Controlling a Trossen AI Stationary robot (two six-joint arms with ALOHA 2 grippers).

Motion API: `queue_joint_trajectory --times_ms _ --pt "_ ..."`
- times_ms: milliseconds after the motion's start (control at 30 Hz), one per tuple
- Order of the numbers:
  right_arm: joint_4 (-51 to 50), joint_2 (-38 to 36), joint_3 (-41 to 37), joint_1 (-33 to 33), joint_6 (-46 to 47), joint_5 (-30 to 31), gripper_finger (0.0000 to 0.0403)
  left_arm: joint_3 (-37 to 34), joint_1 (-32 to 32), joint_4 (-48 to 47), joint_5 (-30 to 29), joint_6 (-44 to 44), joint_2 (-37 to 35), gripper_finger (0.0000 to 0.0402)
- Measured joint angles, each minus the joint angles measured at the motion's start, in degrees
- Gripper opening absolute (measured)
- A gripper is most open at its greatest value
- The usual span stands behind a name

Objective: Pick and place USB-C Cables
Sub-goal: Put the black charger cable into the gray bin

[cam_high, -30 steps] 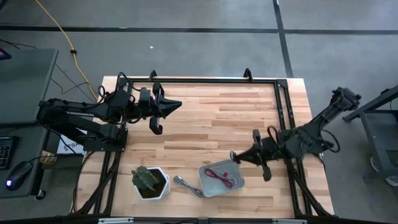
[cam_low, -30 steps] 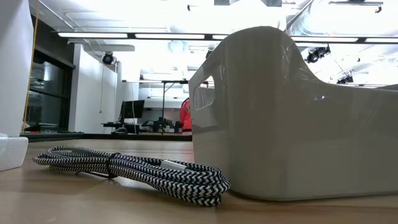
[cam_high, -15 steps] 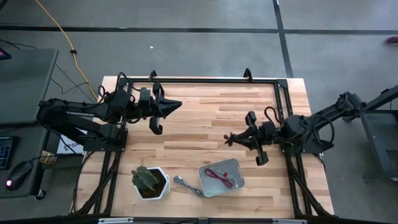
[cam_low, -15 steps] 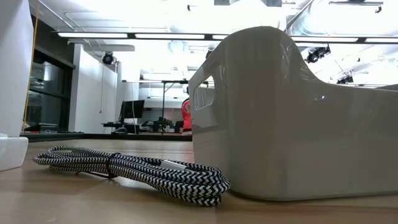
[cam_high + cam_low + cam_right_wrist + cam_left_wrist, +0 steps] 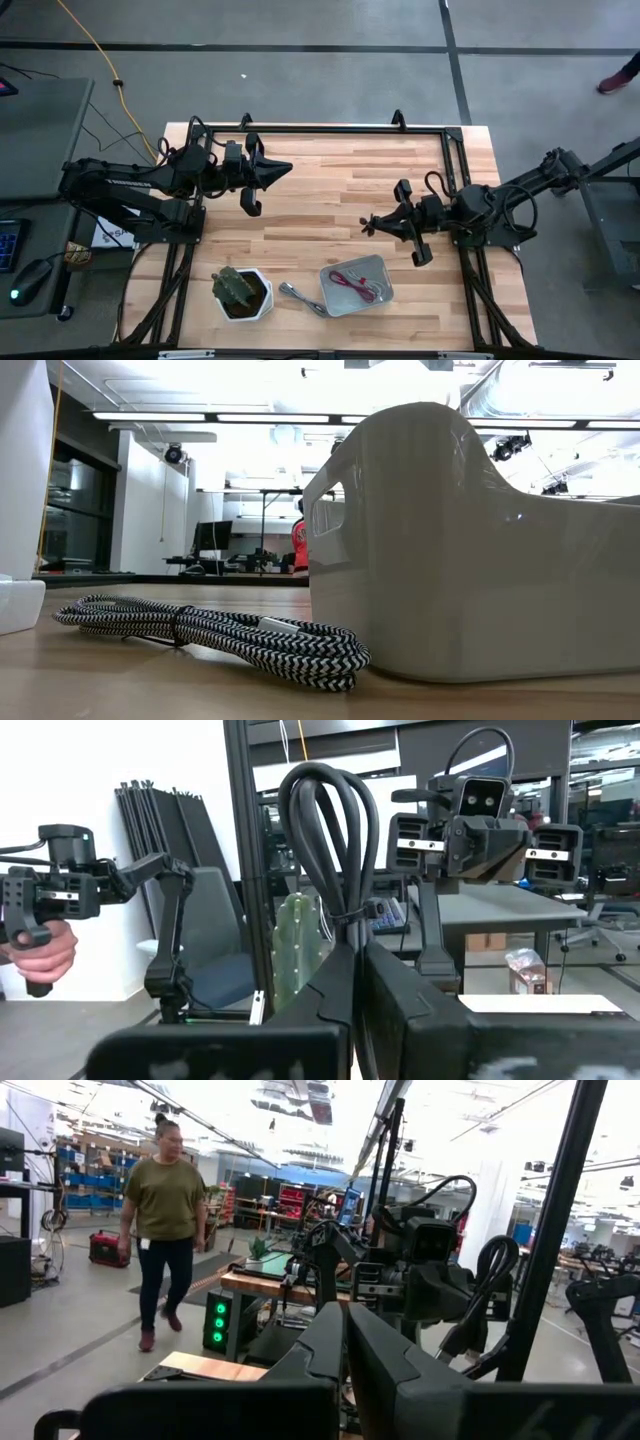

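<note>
A grey tray (image 5: 340,300) sits near the table's near edge and holds a maroon cable (image 5: 347,279), with a reddish-white strand (image 5: 371,291) beside it. A silver-grey braided cable (image 5: 300,298) lies flat on the wood left of the tray. In the low view this cable (image 5: 220,632) rests against the tray's wall (image 5: 470,550). My right gripper (image 5: 366,226) is shut on a black cable, hovering beyond the tray's far side. My left gripper (image 5: 287,168) is shut and waits over the far left of the table.
A white pot with a cactus (image 5: 242,293) stands left of the silver-grey cable. A black frame (image 5: 445,150) runs along the table's far and right edges. Bare wood lies between the two grippers. A person (image 5: 165,1230) walks in the room beyond the table.
My right gripper has drawn away from the tray's far rim, moving toward the table's far edge and slightly left. It then held still. Its arm has risen a little. The tray and the cables on the table have not moved.
</note>
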Motion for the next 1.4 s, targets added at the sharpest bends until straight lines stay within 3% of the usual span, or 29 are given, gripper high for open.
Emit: queue_joint_trajectory --times_ms 500,667,833,967,1100,1400 --pt "-0.59 0.07 0.35 0.04 6.23 -2.42 0.0 0.0 0.0 -0.02 0.02 0.02 0.0 0.0" --pt "-20.87 4.23 9.83 0.03 11.71 -5.27 0.0 0.0 0.0 -0.02 0.02 0.02 0.0 0.0" --pt "-46.5 14.71 25.01 0.04 12.22 -14.02 0.0 0.0 0.02 -0.02 0.02 0.02 0.0 0.0" --pt "-62.03 23.27 32.35 0.07 12.04 -18.48 0.0 0.0 0.01 -0.04 0.02 0.04 0.0 0.0" --pt "-67.94 30.0 33.9 0.07 11.29 -20.86 0.0 0.0 0.01 -0.04 0.02 0.04 0.0 0.0" --pt "-75.03 44.18 33.86 0.04 11.52 -19.27 0.0 0.0 0.0 -0.07 0.02 0.04 0.0 0.0"
